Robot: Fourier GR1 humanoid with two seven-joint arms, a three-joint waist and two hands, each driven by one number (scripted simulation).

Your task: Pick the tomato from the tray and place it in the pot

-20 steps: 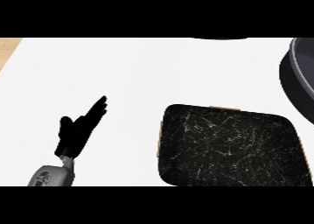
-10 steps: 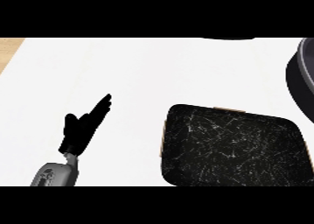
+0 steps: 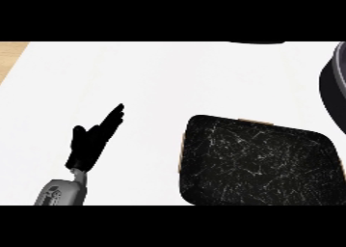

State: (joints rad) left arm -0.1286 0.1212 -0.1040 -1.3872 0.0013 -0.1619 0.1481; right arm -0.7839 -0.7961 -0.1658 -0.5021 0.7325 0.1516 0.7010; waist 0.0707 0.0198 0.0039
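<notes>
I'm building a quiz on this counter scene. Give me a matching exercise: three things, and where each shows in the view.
Things:
1. left hand
2. tray
3. pot

Places:
A. right edge, partly cut off
B. lower left, fingers straight
C. lower middle to right, dark and speckled

Pairs: 1-B, 2-C, 3-A

Bare white counter point(image 3: 175, 77) between tray point(image 3: 257, 161) and pot point(image 3: 339, 91).
</notes>
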